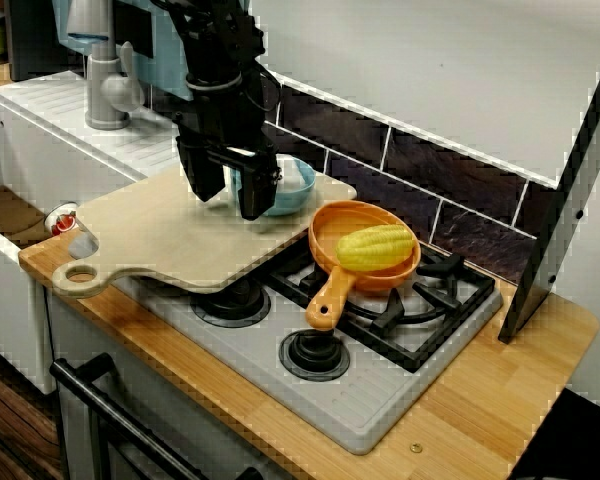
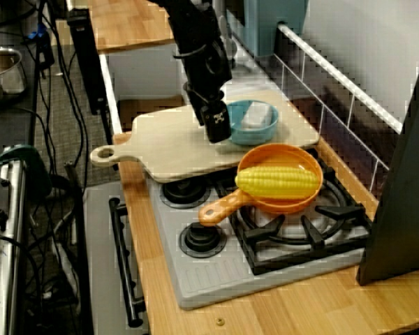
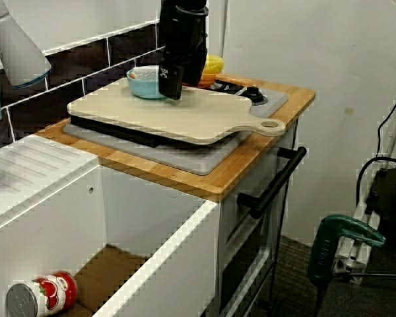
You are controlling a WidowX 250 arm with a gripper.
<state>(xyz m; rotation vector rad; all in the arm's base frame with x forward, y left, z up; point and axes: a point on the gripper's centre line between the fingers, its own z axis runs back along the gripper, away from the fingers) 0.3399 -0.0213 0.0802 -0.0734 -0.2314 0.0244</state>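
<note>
Wooden table [image 1: 460, 420] at the front carries a grey stove [image 1: 380, 400], and a pale cutting board [image 1: 160, 235] lies across the stove's left burners. On the right burner sits an orange pan [image 1: 330, 240] holding a yellow corn cob [image 1: 375, 248]. Farther back, the black end effector [image 1: 227, 200] stands low over the board, fingers parted with nothing clamped, just beside the near rim of a blue bowl [image 1: 295, 190] at the board's far edge.

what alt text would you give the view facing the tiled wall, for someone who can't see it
A robot's black pincer, fingers apart, hangs over a pale wooden cutting board beside a blue bowl. The board lies across the left burners of a grey stove; to its right an orange pan holds a yellow corn cob.
</note>
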